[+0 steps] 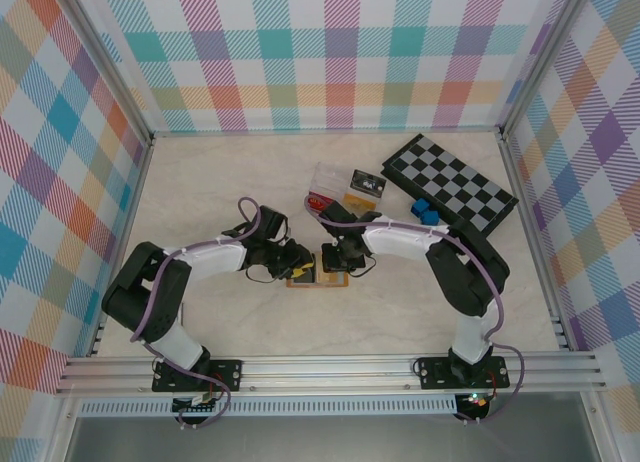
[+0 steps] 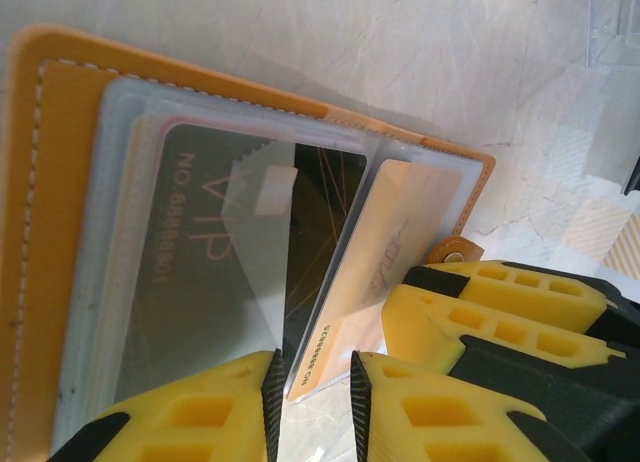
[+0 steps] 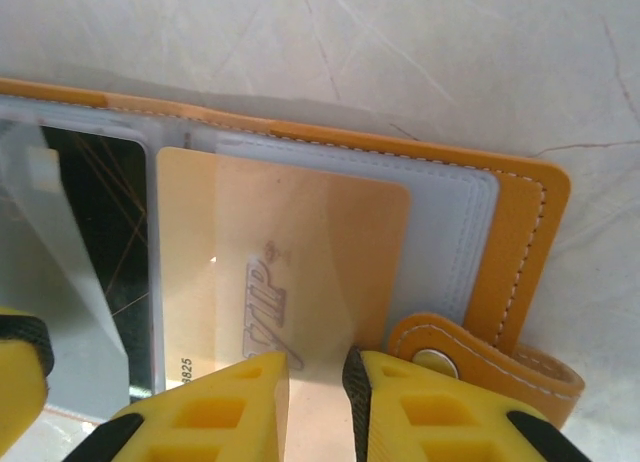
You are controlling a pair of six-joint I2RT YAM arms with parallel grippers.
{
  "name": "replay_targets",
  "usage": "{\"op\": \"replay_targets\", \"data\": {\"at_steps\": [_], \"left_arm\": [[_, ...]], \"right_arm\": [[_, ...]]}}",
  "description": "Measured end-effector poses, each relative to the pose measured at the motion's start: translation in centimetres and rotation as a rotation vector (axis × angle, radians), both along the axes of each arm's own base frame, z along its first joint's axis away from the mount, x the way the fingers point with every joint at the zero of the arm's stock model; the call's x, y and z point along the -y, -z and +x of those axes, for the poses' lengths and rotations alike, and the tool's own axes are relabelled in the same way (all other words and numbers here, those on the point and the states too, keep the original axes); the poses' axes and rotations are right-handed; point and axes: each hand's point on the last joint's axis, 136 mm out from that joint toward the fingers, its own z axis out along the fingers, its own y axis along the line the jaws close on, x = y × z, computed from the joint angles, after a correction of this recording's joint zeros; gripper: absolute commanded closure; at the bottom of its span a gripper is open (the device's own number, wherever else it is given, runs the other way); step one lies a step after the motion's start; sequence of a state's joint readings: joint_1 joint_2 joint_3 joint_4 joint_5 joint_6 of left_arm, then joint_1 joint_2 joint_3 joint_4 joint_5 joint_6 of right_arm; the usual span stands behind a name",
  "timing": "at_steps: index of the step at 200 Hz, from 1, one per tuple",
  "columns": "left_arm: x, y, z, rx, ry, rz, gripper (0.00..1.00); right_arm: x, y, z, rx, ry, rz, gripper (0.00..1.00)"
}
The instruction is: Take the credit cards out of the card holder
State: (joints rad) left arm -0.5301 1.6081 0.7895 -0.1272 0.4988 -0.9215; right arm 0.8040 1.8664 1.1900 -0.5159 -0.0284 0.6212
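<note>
The tan-orange card holder (image 1: pixel 303 279) (image 2: pixel 60 182) (image 3: pixel 520 232) lies open on the table between both arms. A dark credit card (image 2: pixel 200 252) (image 3: pixel 100 212) sits in a clear pocket on one side. An orange-yellow credit card (image 2: pixel 400 222) (image 3: pixel 300 232) sticks partly out of the other pocket toward the near edge. My left gripper (image 1: pixel 300 260) (image 2: pixel 312 402) has its jaws a narrow gap apart over that card's protruding corner. My right gripper (image 1: pixel 333 260) (image 3: pixel 317 402) stands likewise narrowly apart over the card's near edge, beside the clasp tab (image 3: pixel 440 357).
A black-grey chequered board (image 1: pixel 450 182) lies at the back right with small blue cubes (image 1: pixel 425 210) by it. A clear compartment tray (image 1: pixel 345 187) stands just behind the grippers. Plaid walls enclose the table, and a metal rail (image 1: pixel 330 370) runs along the front.
</note>
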Motion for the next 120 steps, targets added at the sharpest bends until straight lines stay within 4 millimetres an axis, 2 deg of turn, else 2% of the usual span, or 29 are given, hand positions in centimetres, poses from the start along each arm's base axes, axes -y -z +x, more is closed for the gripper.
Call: {"op": "replay_targets", "data": {"at_steps": [120], "left_arm": [[1.0, 1.2, -0.6, -0.036, 0.037, -0.012, 0.74]], "right_arm": [[-0.2, 0.2, 0.6, -0.048, 0.041, 0.057, 0.75]]}}
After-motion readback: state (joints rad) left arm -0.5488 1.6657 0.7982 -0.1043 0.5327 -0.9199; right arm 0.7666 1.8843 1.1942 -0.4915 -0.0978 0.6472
